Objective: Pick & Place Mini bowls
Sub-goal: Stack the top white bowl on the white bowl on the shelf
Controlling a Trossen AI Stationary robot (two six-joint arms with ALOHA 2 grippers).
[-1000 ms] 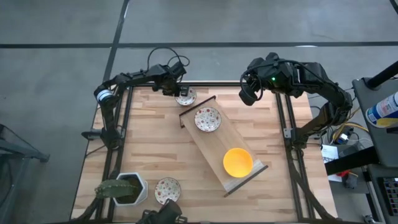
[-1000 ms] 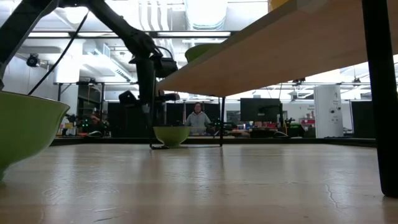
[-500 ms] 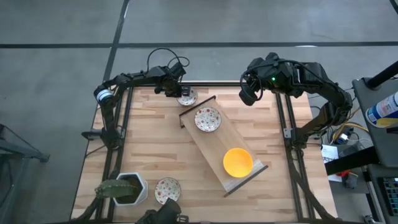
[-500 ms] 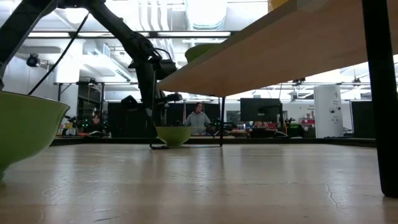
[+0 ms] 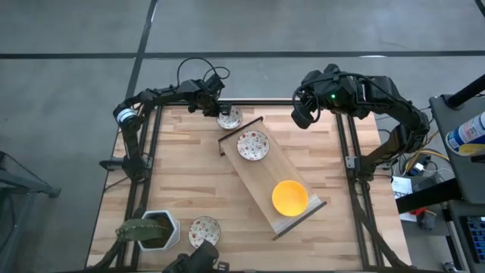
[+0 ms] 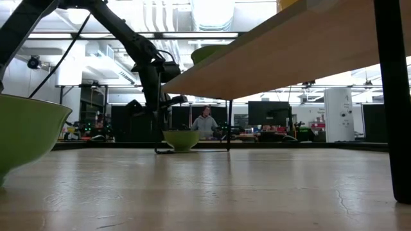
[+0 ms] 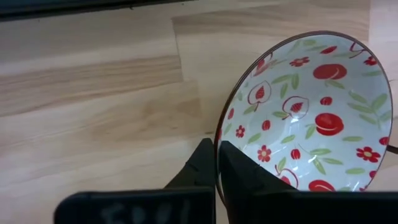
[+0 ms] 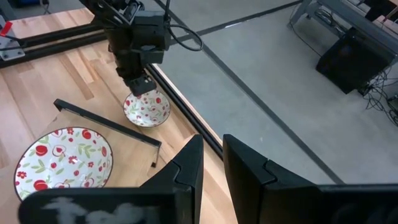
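A white mini bowl with a red floral pattern (image 5: 228, 119) (image 7: 311, 118) rests on its base on the table near the far edge. My left gripper (image 5: 217, 112) (image 7: 217, 148) is shut on its rim. A second patterned bowl (image 5: 253, 145) and a yellow bowl (image 5: 289, 197) sit on a raised wooden board (image 5: 261, 176). A third patterned bowl (image 5: 204, 230) rests on the table near the front edge. My right gripper (image 5: 303, 115) (image 8: 211, 155) hangs in the air over the far right of the table, a narrow gap between its fingers and nothing in it. My left gripper pinches the bowl's rim (image 7: 219, 163) on the side toward the table's left, one finger inside the bowl and one outside. The fingers (image 7: 239, 168) come steeply from above, slanting in from the left. In the low view the bowl (image 6: 182, 139) still sits on the table.
The wooden board (image 6: 289, 51) stands slanted above the table on dark legs (image 6: 392, 96), running from the far middle toward the near right. A white hexagonal pot with a green plant (image 5: 155, 230) stands at the near left corner. Bare tabletop lies at the left and middle (image 5: 189, 182).
My left gripper has tipped a little more steeply downward and shut on the rim of the far patterned bowl. The bowl stays on the table.
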